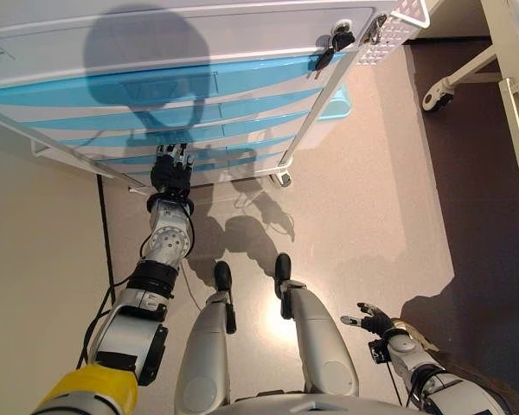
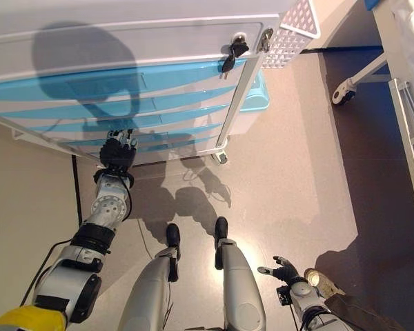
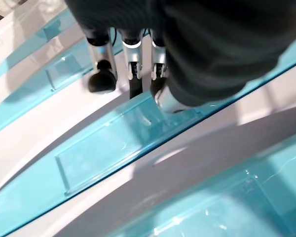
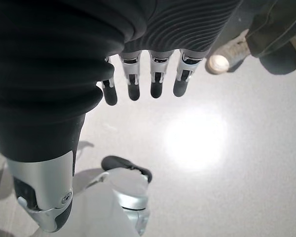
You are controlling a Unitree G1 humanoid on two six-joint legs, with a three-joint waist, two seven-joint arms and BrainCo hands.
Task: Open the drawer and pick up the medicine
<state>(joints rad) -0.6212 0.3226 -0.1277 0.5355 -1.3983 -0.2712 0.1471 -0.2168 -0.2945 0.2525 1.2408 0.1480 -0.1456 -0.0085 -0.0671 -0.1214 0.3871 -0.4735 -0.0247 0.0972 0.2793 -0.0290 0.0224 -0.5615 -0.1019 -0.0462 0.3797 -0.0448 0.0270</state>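
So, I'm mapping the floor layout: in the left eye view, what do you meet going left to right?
Left hand at the blue drawers → keys → white basket → caster wheel.

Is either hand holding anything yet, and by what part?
Nothing is clearly held. The left hand reaches the blue drawer fronts, fingers by a clear handle; no grip shows. The right hand hangs open and empty.

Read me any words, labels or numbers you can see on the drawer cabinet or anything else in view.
There is no readable text.
Drawer cabinet: its blue drawer fronts carry clear label holders, and no print shows in them.
Top panel of the cabinet: no lettering can be made out.
Left hand and right hand: no markings to read.
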